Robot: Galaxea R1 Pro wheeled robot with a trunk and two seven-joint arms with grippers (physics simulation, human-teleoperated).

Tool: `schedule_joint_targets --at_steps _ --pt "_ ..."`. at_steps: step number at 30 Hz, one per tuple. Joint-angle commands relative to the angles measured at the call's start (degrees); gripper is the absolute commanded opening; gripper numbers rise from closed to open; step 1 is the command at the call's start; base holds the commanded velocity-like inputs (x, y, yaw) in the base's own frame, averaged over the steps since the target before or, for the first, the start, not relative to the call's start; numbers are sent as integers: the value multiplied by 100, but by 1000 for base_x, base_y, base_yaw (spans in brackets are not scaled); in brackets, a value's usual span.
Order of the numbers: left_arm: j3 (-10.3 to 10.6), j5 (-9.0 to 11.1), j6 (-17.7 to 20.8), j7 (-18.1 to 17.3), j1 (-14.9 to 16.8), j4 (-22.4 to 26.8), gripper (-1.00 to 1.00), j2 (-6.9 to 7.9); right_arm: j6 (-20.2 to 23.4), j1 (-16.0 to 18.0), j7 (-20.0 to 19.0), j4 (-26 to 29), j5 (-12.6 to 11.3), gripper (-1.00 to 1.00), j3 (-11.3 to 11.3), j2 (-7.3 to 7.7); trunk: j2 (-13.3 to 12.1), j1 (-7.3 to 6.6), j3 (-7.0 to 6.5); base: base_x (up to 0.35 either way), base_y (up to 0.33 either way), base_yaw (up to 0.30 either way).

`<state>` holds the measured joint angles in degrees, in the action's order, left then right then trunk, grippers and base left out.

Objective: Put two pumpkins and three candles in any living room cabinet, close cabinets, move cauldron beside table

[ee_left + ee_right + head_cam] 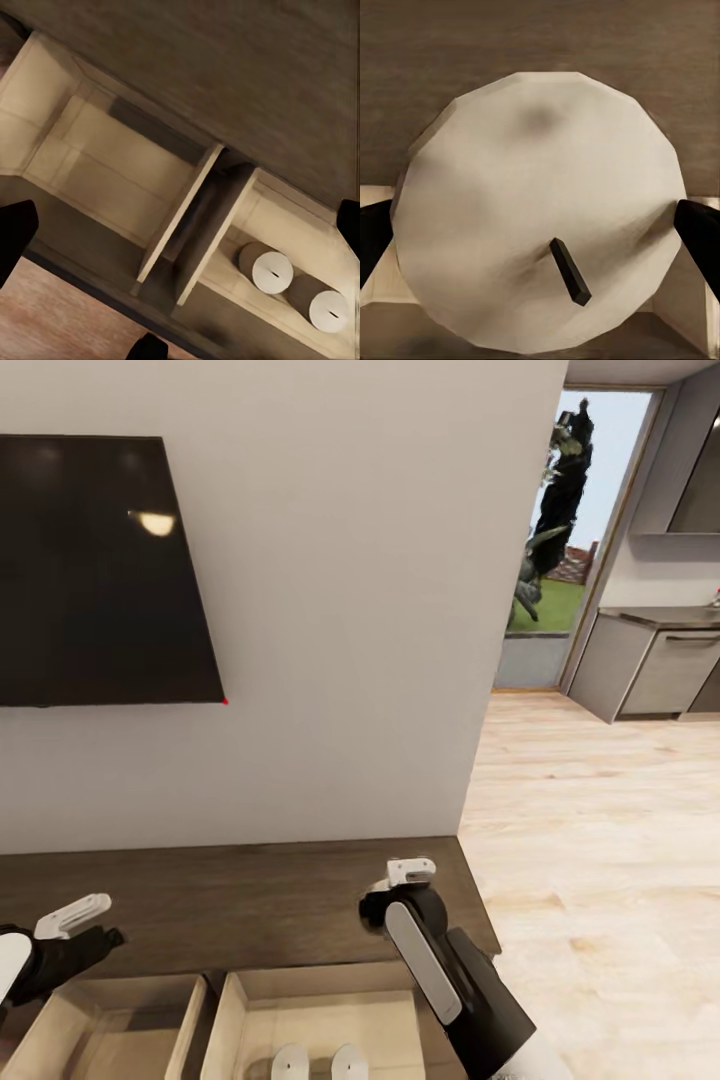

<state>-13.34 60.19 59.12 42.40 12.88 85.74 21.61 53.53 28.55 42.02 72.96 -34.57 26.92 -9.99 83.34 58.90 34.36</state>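
Observation:
The dark-brown cabinet (250, 900) stands against the wall with two pale drawers pulled open. Two white candles (320, 1063) stand upright in the right drawer (330, 1000), also seen as candles (270, 271) from the left wrist. The left drawer (110, 1020) holds nothing. A third candle (532, 210), with its dark wick up, sits between the fingers of my right gripper (540, 236), which is shut on it over the cabinet's front edge. My left gripper (95, 942) hangs open above the drawers. The pumpkins, the cauldron and the table are out of view.
A black TV (100, 570) hangs on the white wall above the cabinet. To the right, light wood floor (600, 860) runs to grey kitchen cupboards (650, 670) and a tall window (560, 530).

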Motion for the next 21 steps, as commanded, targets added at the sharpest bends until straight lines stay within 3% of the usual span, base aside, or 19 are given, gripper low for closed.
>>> schedule_joint_targets --at_steps 1,3,6,13,21 --pt "-31 169 17 58 4 4 100 1 121 12 67 -26 -69 -100 -79 0 45 22 24 0 0 0" --pt "-61 561 24 58 4 4 100 6 355 23 78 -142 -90 -100 -310 0 125 66 60 0 0 0" --pt "-70 821 25 58 4 4 100 3 530 43 88 -417 -89 -100 -509 0 246 132 114 0 0 0" --pt "-72 893 21 58 4 2 100 2 647 151 89 -1064 -75 -100 -572 0 526 286 239 0 0 0" --pt "-57 897 21 61 4 -4 100 -8 647 425 71 -2166 -38 -100 -574 0 847 462 383 0 0 0"
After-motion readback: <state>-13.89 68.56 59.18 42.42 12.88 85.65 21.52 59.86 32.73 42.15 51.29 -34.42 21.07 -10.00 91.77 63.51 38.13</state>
